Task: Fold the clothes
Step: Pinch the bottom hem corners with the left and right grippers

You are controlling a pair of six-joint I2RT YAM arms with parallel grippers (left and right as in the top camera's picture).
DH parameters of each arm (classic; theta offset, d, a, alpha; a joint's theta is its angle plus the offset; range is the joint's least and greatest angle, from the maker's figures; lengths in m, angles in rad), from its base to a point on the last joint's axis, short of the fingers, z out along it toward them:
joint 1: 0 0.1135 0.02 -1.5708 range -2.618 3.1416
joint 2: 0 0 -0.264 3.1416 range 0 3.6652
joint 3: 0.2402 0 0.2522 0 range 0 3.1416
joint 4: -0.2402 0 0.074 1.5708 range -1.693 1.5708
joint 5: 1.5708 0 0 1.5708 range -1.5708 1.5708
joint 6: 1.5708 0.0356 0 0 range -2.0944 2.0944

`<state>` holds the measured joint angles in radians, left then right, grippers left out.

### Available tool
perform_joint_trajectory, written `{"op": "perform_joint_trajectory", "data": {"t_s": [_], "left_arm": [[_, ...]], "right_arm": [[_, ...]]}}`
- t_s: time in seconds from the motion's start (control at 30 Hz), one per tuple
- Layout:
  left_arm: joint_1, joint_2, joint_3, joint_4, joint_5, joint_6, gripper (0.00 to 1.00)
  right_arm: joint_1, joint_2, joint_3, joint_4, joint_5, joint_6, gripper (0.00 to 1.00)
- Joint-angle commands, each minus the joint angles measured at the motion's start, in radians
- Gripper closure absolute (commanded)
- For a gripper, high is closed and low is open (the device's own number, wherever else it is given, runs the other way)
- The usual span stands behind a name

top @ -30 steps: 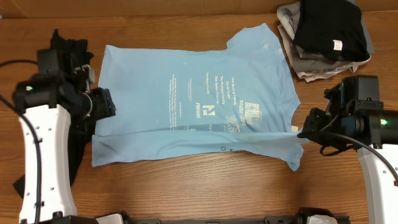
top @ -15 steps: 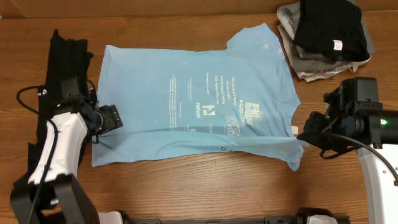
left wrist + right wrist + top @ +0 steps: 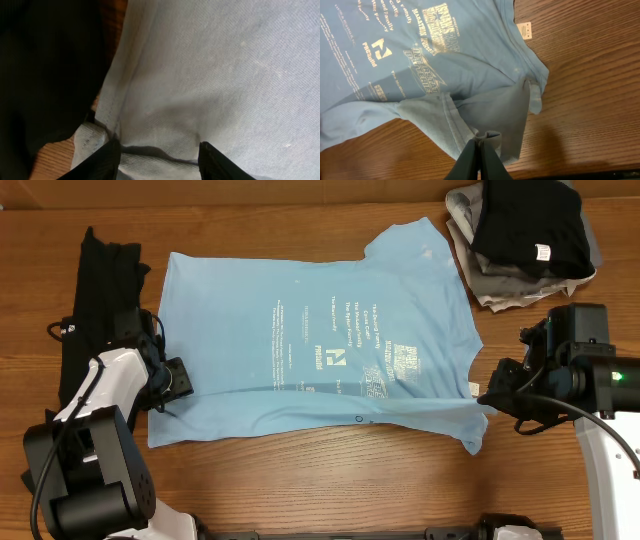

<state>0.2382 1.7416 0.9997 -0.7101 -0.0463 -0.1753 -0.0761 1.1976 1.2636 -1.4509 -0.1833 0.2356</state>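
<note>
Obs.: your light blue short-sleeved fabric T-shirt (image 3: 300,310) lies spread on the brown wooden table (image 3: 320,490), about centre. Its printed side faces up, the hem is to your left and the neck to your right. The near long edge is turned over onto the body as a band running from hem to sleeve.

Left gripper (image 3: 178,380): at the hem end of that band, just beside the shirt's left edge. In the left wrist view its fingers (image 3: 107,162) are spread, and a rumple of blue cloth (image 3: 225,65) lies between them, not nipped.

Right gripper (image 3: 488,394): at the neck end of the band. In the right wrist view (image 3: 481,142) the fingers are pressed together on a peak of doubled blue fabric (image 3: 420,75), which is lifted well off the wood. A small white neck label (image 3: 524,29) shows just beyond.

Surroundings: a long black fabric garment (image 3: 100,280) lies along the table's left side, touching or just beside the hem (image 3: 45,75). A stack of folded clothes, black on top of grey (image 3: 525,225), sits at the far right corner, close beside the shirt.
</note>
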Motion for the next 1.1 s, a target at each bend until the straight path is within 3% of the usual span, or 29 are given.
{"op": "perform_joint_trajectory", "data": {"t_s": [0.0, 0.23, 0.43, 0.9, 1.0, 1.07], "left_arm": [[0.021, 0.003, 0.011, -0.042, -0.016, -0.035, 0.48], [0.108, 0.003, 0.029, -0.128, -0.015, -0.104, 0.51], [0.175, 0.003, 0.029, -0.095, 0.010, -0.102, 0.51], [0.177, 0.004, 0.026, -0.054, 0.047, -0.101, 0.55], [0.177, 0.004, 0.018, -0.039, 0.047, -0.101, 0.66], [0.176, 0.004, 0.018, -0.039, 0.047, -0.090, 0.88]], "right_arm": [[0.002, -0.012, 0.016, 0.009, 0.000, 0.004, 0.96], [0.002, -0.012, 0.016, 0.004, 0.000, 0.004, 0.96], [0.002, -0.011, 0.016, 0.009, 0.007, 0.005, 0.96], [0.002, -0.009, 0.016, 0.009, 0.007, 0.001, 0.96], [0.002, -0.009, 0.016, 0.010, 0.007, 0.001, 0.96], [0.002, -0.009, 0.016, 0.014, 0.007, 0.001, 0.96]]}}
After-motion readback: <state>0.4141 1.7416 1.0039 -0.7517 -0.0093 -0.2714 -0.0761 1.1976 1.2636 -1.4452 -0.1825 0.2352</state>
